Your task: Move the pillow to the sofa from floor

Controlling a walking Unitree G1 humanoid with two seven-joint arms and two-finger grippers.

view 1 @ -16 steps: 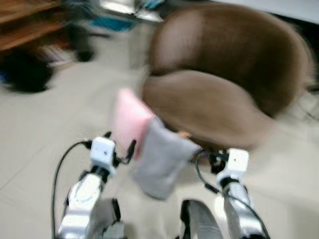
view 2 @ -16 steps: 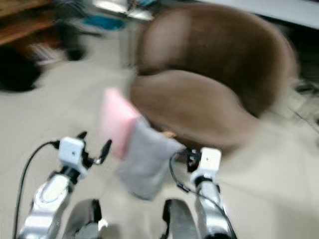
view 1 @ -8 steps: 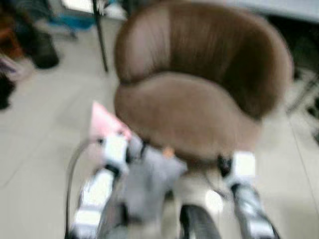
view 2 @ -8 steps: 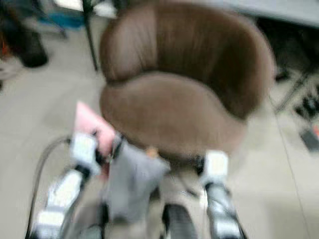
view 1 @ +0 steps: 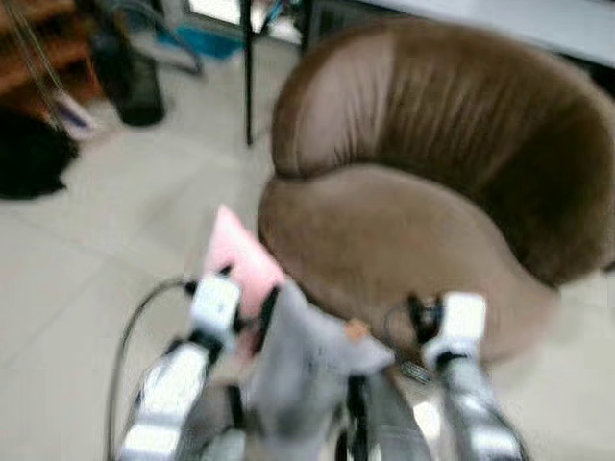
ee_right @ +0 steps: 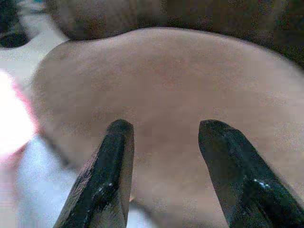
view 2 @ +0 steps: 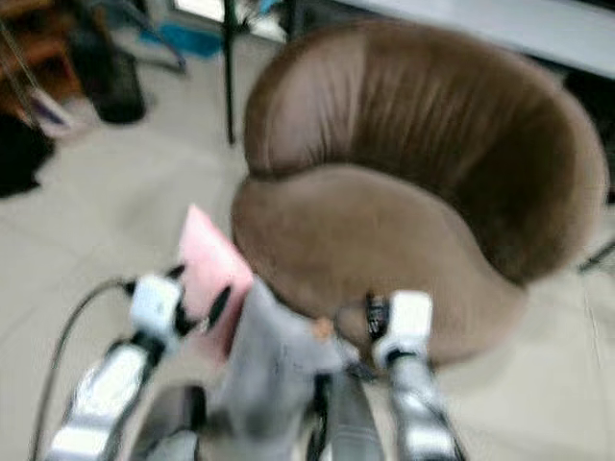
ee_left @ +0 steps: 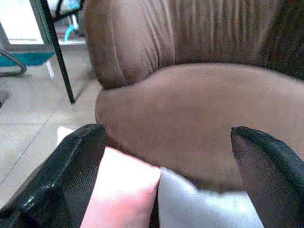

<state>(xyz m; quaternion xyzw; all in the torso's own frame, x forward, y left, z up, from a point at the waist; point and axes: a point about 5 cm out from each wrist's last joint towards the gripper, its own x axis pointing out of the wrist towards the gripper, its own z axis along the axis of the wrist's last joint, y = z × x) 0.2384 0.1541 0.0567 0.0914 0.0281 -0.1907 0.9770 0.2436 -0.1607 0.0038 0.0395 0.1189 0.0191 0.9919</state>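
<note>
Two pillows, one pink (view 1: 240,254) and one grey (view 1: 303,370), hang off the floor between my two arms, close to my body. A round brown sofa chair (view 1: 413,230) stands right in front, its seat edge just past the pillows. My left gripper (ee_left: 166,130) is open wide, with the pillows (ee_left: 142,194) lying between and under its fingers (ee_left: 76,161). My right gripper (ee_right: 166,126) is open at the pillows' other side, pointing at the sofa seat (ee_right: 190,71). Whether either finger presses the pillows is blurred.
Pale tiled floor (view 1: 115,230) surrounds the sofa. A black table leg (view 1: 248,77) stands behind the sofa's left side. A dark bag (view 1: 135,82), a black heap (view 1: 29,154) and wooden shelves (view 1: 38,38) sit at the far left.
The whole picture has swung with my walking. The sofa now sits nearer and more centred before the arms. The pillows stay between the arms.
</note>
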